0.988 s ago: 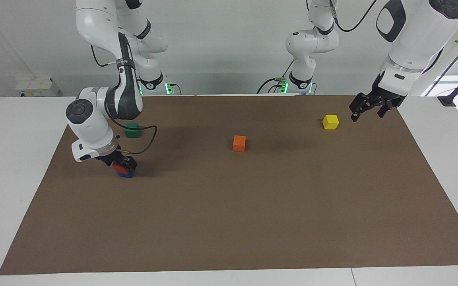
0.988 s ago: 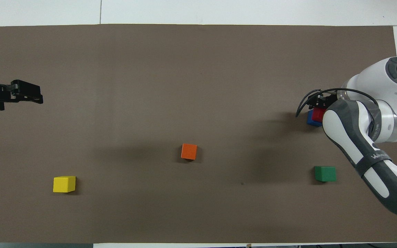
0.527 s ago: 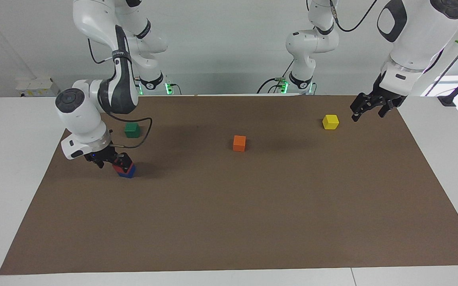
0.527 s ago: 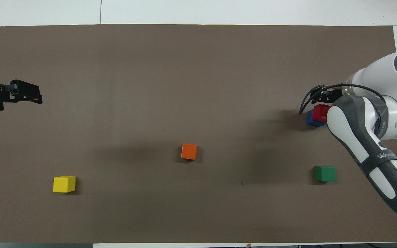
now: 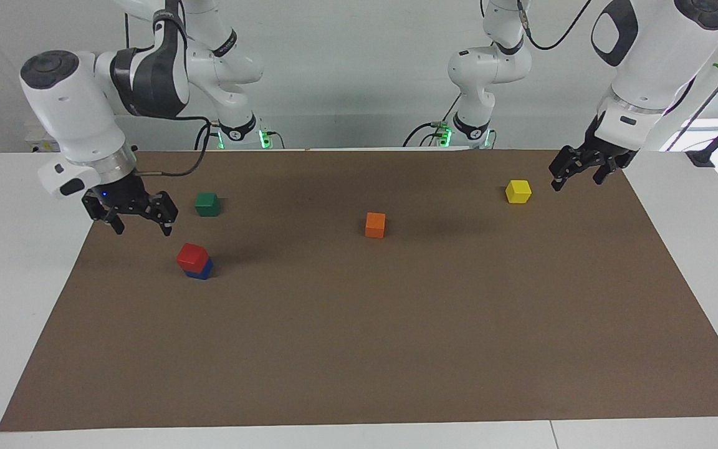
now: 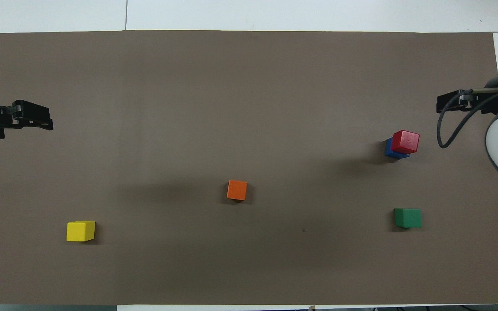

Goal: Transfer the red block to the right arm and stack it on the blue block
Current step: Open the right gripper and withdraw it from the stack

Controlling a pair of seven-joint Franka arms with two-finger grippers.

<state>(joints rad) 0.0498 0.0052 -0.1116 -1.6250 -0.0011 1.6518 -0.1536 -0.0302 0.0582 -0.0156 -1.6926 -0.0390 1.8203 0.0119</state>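
I see the red block (image 5: 192,254) (image 6: 405,141) sitting on the blue block (image 5: 200,271) (image 6: 390,149), slightly offset, on the brown mat (image 5: 359,349) toward the right arm's end of the bench. My right gripper (image 5: 141,218) (image 6: 448,103) hangs empty with its fingers spread wide over the mat's edge at that end, apart from the stack and the green block (image 5: 207,204) (image 6: 408,217). My left gripper (image 5: 577,174) (image 6: 30,119) waits with fingers apart and empty over the opposite end, near the yellow block (image 5: 518,191) (image 6: 80,231), with the orange block (image 5: 375,224) (image 6: 237,190) around mid-mat.
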